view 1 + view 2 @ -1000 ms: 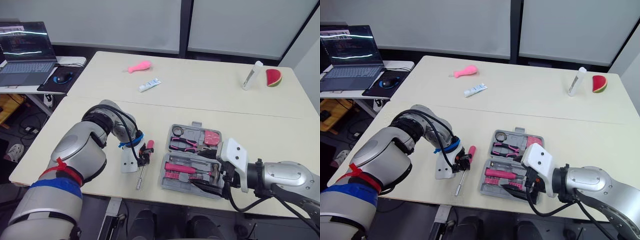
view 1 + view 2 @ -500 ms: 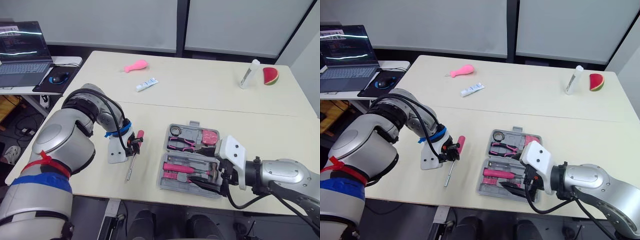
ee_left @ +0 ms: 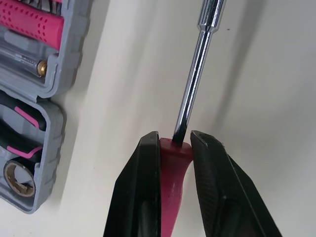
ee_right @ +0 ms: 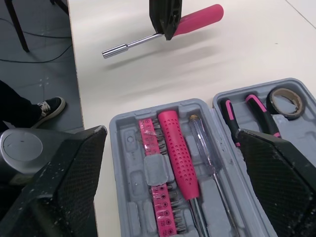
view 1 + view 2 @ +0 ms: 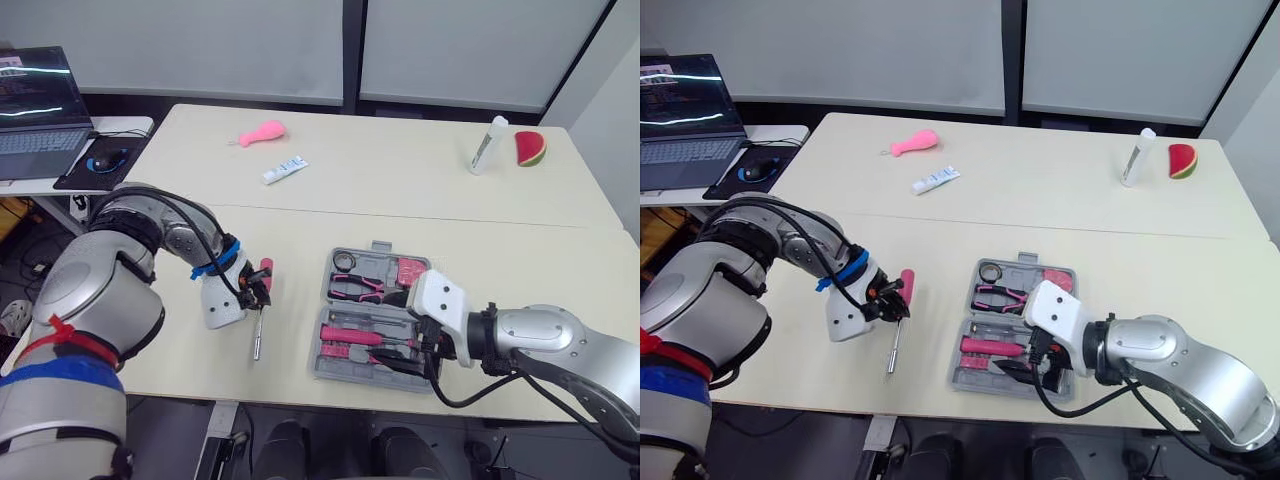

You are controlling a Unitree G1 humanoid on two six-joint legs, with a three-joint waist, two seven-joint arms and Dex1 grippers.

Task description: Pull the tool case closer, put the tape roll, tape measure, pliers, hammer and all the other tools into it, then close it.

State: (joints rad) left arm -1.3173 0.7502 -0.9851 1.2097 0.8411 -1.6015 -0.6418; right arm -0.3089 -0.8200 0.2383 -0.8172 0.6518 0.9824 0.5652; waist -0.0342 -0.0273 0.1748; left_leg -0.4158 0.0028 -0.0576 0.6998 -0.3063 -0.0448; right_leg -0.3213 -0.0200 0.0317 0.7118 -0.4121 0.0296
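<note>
On a cream table [image 5: 420, 215] in a room with blinds drawn and a laptop [image 5: 30, 95] glowing on a side desk, a humanoid robot is packing the tool case [image 5: 372, 315], which is lying open near the front edge. The left gripper [image 3: 175, 148] is clamping its two black fingers on the pink handle of a screwdriver [image 3: 195, 74], holding it clear of the surface just left of the case, shaft pointing toward the robot. The right gripper [image 4: 170, 132] is hanging over the case's near right corner with fingers spread wide and nothing between them. The tape roll [image 5: 344, 262] and pliers [image 5: 362, 287] are sitting in the far half; a pink-handled tool [image 4: 177, 155] and a strip of bits are lying in the near half.

The step in hand appears to be carrying the screwdriver to the case. The next move is likely calling for a swing to the right, lining the shaft up with a free slot, lowering, then releasing, with the right arm staying out of the path before the lid is closed.
</note>
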